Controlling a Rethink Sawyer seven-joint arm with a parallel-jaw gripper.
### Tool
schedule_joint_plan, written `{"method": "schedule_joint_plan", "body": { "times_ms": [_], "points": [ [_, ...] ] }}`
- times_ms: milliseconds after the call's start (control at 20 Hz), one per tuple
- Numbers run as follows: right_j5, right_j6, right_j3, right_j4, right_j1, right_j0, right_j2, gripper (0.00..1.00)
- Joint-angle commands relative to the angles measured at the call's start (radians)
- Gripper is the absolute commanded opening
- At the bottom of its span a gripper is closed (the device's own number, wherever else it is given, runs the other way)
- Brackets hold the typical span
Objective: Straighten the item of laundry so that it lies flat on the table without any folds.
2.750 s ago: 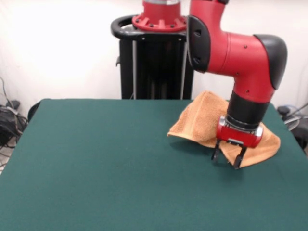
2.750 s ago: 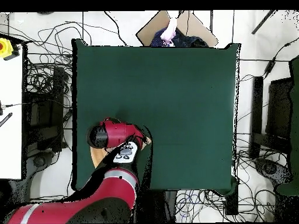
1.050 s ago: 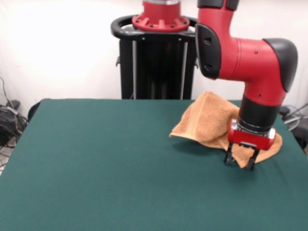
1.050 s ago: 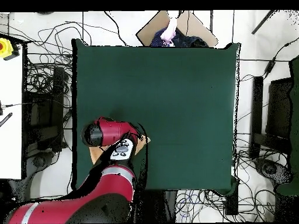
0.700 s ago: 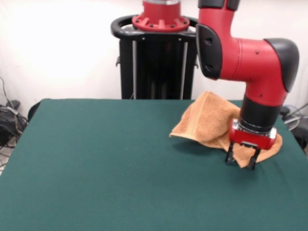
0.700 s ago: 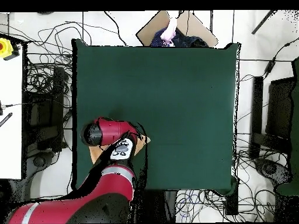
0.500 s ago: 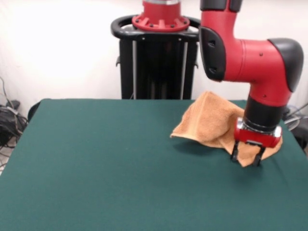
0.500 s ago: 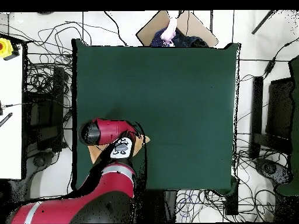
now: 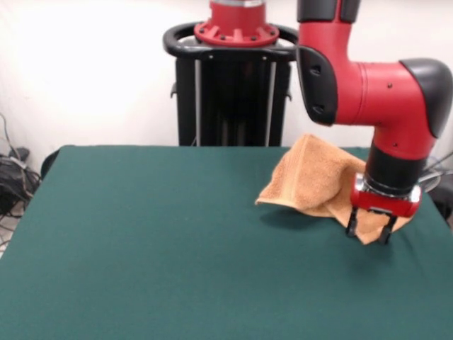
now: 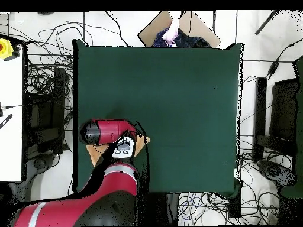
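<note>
The orange-tan towel (image 9: 311, 177) lies crumpled at the right of the green table (image 9: 163, 241), near the far edge, with one fold standing up and a corner hanging over the felt. My gripper (image 9: 368, 230) points down at the towel's near right corner, and that corner shows between the fingers (image 9: 352, 225). The gripper is open at that corner. In the overhead view the red arm (image 10: 109, 131) covers most of the towel (image 10: 93, 155); only small orange bits show beside it. No white tag shows.
The black pedestal (image 9: 233, 92) stands behind the table's far edge. The table's right edge is close to the gripper. A person's hand (image 10: 173, 31) shows at the near side in the overhead view. Cables lie on the floor around the table (image 10: 177, 88).
The gripper has moved a little to the right in the front view, and the towel has shifted the same way with it.
</note>
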Motion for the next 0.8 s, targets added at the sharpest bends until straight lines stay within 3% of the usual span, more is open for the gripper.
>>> {"method": "schedule_joint_plan", "body": {
  "times_ms": [50,200,250,600,800],
  "points": [
    [0.125,0.051,-0.049,0.009,0.094,0.017,0.148,1.00],
    [0.127,0.027,-0.061,-0.009,0.102,0.011,0.144,1.00],
    [0.118,0.025,-0.064,-0.015,0.103,0.009,0.143,0.00],
    [0.152,0.076,-0.045,-0.006,0.050,0.045,0.090,0.00],
    [0.177,0.034,-0.034,-0.025,0.012,0.005,0.084,0.00]
  ]
}}
